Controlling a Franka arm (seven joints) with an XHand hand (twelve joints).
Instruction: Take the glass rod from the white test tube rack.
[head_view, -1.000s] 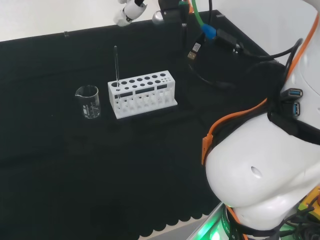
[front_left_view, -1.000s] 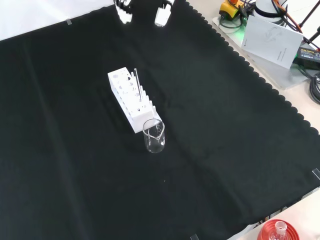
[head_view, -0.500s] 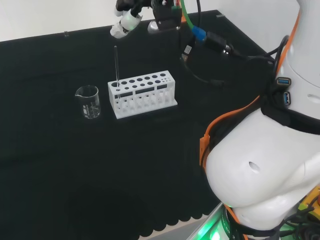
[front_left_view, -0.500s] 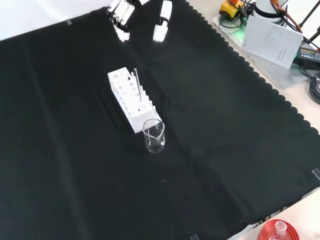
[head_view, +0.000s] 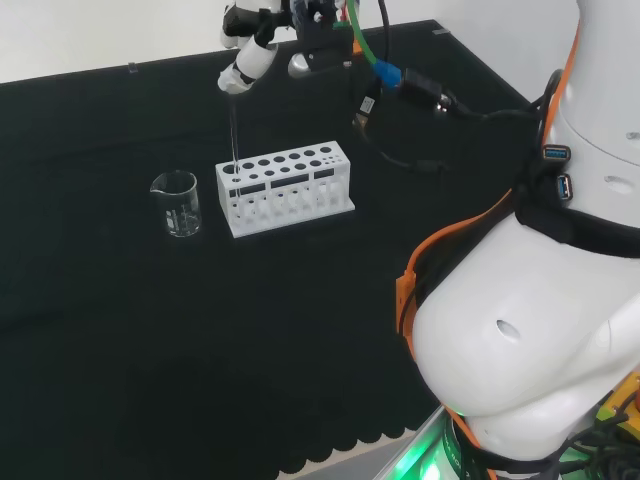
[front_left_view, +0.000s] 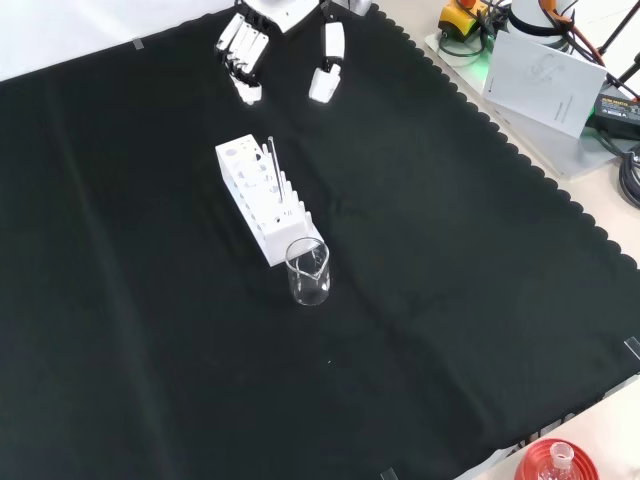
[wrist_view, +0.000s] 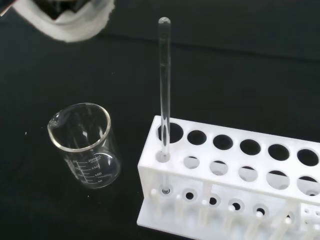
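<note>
A white test tube rack (head_view: 285, 187) (front_left_view: 262, 198) (wrist_view: 235, 180) stands in the middle of the black cloth. A clear glass rod (head_view: 233, 135) (front_left_view: 274, 166) (wrist_view: 164, 90) stands upright in a hole at the rack's end nearest the beaker. The hand (head_view: 247, 62) (front_left_view: 282, 40) hangs above and beyond the rack, open, with bent fingers pointing down and nothing between them. In the head view a fingertip (head_view: 232, 82) sits just above the rod's top. A blurred white part of the hand (wrist_view: 65, 17) shows in the wrist view.
An empty clear glass beaker (head_view: 177, 203) (front_left_view: 308, 270) (wrist_view: 86, 145) stands close to the rack's rod end. A red ring stand with a flask (front_left_view: 557, 462) sits at the front view's lower edge. Cables (head_view: 420, 90) hang from the arm above the cloth.
The hand has come down and toward the rack, from the views' top edge to just above the rod's top. Rack, rod and beaker have not moved.
</note>
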